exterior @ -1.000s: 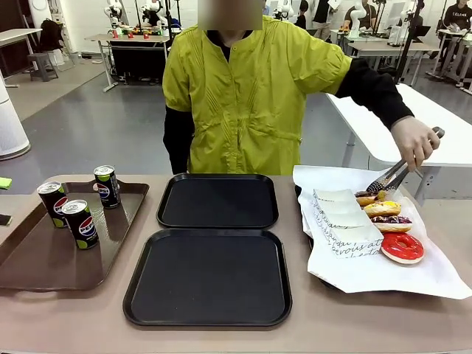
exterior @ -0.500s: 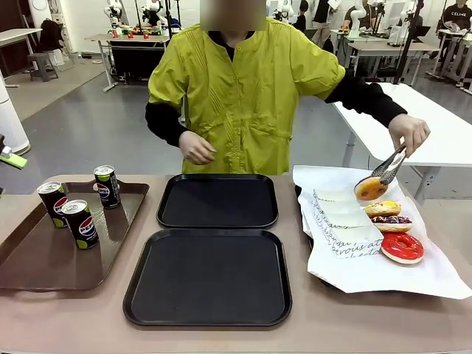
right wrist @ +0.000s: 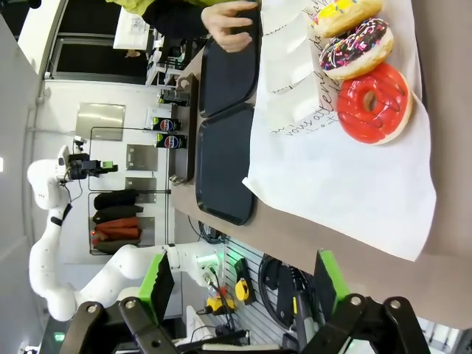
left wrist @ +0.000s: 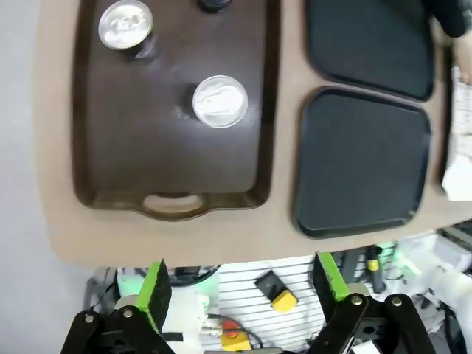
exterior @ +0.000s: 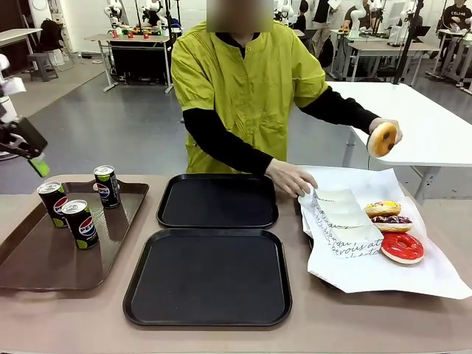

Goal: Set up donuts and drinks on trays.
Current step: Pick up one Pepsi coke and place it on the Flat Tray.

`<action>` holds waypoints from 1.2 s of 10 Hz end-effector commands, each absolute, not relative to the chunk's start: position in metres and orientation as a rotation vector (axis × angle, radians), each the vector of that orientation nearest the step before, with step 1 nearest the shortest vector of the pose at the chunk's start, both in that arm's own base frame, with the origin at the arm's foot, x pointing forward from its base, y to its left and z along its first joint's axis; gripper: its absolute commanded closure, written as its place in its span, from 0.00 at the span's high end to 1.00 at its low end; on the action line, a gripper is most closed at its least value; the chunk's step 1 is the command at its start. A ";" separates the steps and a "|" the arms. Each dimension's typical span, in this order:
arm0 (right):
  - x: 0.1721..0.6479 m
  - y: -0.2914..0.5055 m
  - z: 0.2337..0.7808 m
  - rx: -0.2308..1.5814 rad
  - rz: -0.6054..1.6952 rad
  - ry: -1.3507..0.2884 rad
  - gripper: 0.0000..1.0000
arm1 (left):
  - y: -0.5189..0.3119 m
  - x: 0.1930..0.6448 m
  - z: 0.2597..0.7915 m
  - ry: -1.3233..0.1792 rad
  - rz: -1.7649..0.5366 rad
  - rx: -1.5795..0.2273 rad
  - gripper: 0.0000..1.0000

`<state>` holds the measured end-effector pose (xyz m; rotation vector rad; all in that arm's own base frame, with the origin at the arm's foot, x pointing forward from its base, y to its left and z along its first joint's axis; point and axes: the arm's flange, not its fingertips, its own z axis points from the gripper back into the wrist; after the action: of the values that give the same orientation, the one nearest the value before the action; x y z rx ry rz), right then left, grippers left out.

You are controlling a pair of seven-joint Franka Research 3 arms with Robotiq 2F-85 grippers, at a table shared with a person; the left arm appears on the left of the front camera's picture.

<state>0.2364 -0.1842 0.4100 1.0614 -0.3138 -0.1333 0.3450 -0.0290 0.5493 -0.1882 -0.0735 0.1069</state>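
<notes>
- Overhead, the left jaws hang wide open and empty, high at the left end of the tabletop (exterior: 332, 324), looking down on the brown tray (exterior: 37, 258).
- The right jaws, equally spread and holding nothing, face the white paper (exterior: 383, 276).
- Three cans (exterior: 80, 223) stand upright on the brown tray.
- Two black trays (exterior: 208, 276) lie mid-tabletop, one behind the other.
- Three donuts (exterior: 402, 248) line the paper. A person's hand (exterior: 394, 127) holds a fourth donut (exterior: 382, 140) aloft, while the other hand (exterior: 291, 178) touches the sleeves (exterior: 339, 217).
</notes>
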 end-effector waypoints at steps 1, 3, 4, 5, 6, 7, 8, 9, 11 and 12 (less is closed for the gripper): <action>0.238 -0.185 0.409 1.077 -0.119 -0.332 1.00 | -0.047 0.372 0.547 0.007 0.111 -0.059 1.00; 0.238 -0.185 0.409 1.077 -0.119 -0.332 1.00 | -0.063 0.397 0.534 0.009 0.098 0.021 1.00; 0.238 -0.185 0.409 1.077 -0.119 -0.332 1.00 | -0.069 0.411 0.521 0.014 0.088 0.015 1.00; 0.238 -0.185 0.409 1.077 -0.119 -0.332 1.00 | -0.073 0.423 0.508 0.013 0.066 0.017 1.00; 0.238 -0.185 0.409 1.077 -0.119 -0.332 1.00 | -0.076 0.433 0.494 0.003 0.040 0.016 1.00; 0.238 -0.185 0.409 1.077 -0.119 -0.332 1.00 | -0.079 0.441 0.479 -0.005 0.005 0.007 1.00; 0.238 -0.185 0.409 1.077 -0.119 -0.332 1.00 | -0.079 0.447 0.462 0.003 -0.020 0.027 1.00; 0.238 -0.185 0.409 1.077 -0.119 -0.332 1.00 | -0.078 0.447 0.454 -0.005 -0.042 0.046 1.00; 0.238 -0.185 0.409 1.077 -0.119 -0.332 1.00 | -0.084 0.447 0.458 0.015 -0.005 0.016 1.00; 0.238 -0.185 0.409 1.077 -0.119 -0.332 1.00 | -0.084 0.447 0.458 0.015 -0.005 0.016 1.00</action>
<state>0.2359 -0.1851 0.4097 1.0595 -0.3141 -0.1354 0.4487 -0.0825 0.4525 0.0316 0.0078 -0.0209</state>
